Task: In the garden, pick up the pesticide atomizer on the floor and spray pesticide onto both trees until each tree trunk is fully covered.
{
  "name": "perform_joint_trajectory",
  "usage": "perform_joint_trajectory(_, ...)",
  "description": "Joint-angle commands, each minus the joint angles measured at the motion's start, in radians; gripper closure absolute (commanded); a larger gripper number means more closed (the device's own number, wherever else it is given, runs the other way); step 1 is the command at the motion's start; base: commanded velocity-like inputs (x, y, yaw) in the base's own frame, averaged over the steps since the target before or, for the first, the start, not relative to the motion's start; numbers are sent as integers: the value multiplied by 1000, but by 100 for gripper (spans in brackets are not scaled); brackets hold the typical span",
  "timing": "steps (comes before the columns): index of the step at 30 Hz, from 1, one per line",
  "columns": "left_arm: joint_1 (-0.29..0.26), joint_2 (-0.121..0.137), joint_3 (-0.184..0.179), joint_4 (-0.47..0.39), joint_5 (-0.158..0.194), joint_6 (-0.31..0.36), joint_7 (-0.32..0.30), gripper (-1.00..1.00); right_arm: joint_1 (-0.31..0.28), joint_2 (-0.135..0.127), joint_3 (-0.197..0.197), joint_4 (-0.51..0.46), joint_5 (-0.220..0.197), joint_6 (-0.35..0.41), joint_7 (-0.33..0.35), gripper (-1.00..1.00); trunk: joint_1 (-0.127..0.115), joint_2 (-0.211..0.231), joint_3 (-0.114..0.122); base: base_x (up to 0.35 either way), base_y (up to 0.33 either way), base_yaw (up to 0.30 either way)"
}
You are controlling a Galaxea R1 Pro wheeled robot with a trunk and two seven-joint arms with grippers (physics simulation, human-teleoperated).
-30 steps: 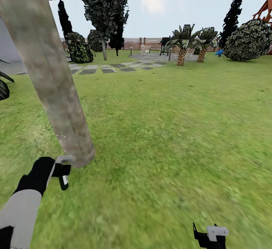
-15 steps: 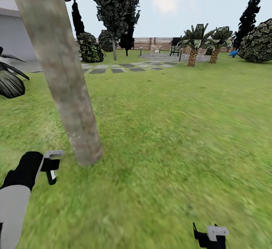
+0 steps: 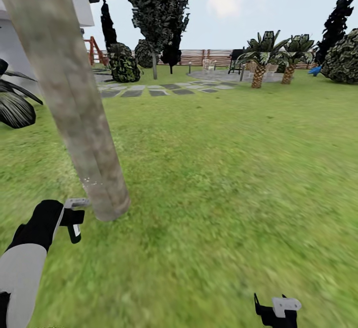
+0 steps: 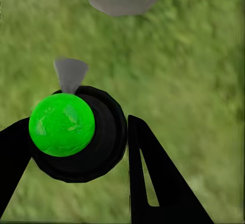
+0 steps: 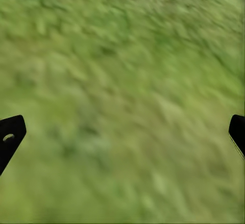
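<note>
The pesticide atomizer (image 4: pixel 76 134) sits clamped in the left claw (image 3: pixel 74 218) — dark body with a green cap, low over the lawn (image 3: pixel 223 178), just beside the base of the tree trunk (image 3: pixel 74 109). The right claw (image 5: pixel 122 137) hangs spread apart over grass.

We get bright, flat daylight with no cast shadows or glare; lawn (image 3: pixel 238 178) texture smears near the frame edges, and the right wrist view is blurred.
</note>
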Motion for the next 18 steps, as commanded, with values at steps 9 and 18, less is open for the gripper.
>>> perform_joint_trajectory(9,1,-10,3,11,-11,2,-9,100,0,-1,-5,1,11,-2,-5,-100,0,0,-1,138,-260,239)
perform_joint_trajectory(18,3,-25,3,12,-14,1,-9,100,0,0,-5,1,11,-2,-5,-100,0,0,-1,193,-213,15)
